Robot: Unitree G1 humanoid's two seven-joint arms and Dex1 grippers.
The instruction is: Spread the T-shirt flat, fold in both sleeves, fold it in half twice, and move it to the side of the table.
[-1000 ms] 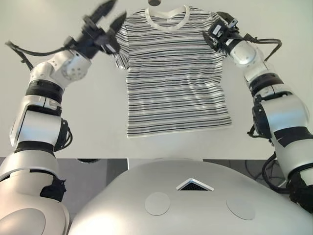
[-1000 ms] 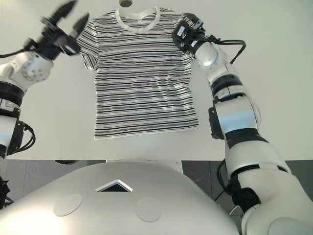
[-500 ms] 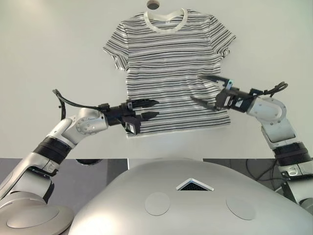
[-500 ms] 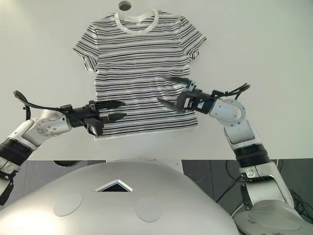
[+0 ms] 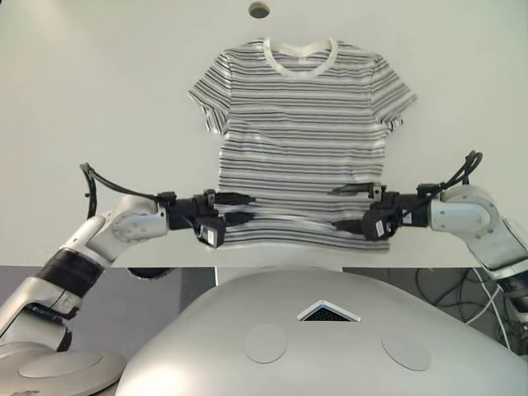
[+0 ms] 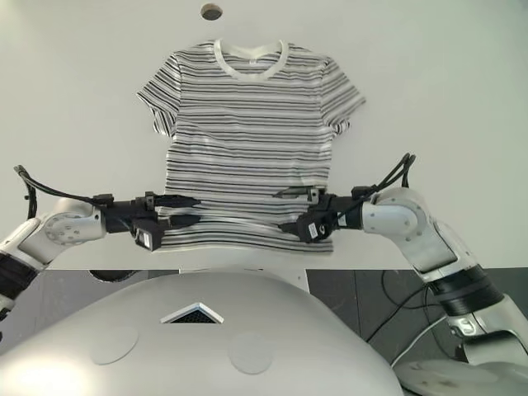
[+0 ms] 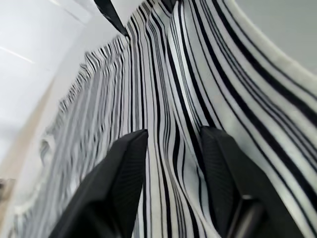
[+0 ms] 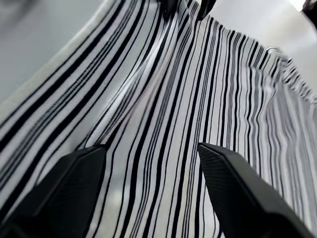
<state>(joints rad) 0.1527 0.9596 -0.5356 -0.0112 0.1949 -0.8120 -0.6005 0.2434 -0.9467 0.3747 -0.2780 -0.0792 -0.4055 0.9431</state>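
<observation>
Head view: the striped T-shirt (image 5: 301, 140) lies flat on the table (image 5: 91, 99). The left gripper (image 5: 245, 208) and right gripper (image 5: 338, 208) press down open on it near its hem, dragging it toward the robot.
Left wrist: the fingers (image 7: 124, 183) straddle the fabric.
Right wrist: the gap is wider. Best to pinch both sides evenly.

There is one striped T-shirt (image 5: 301, 132), with two short sleeves (image 5: 208, 99) and one white collar (image 5: 300, 54). There is one white table (image 5: 99, 99) and one small round dark disc (image 5: 259, 10) in its top. Two grippers count as one left gripper (image 5: 252, 208) and one right gripper (image 5: 332, 208), each with two black fingers (image 7: 124, 183), four in all
</observation>
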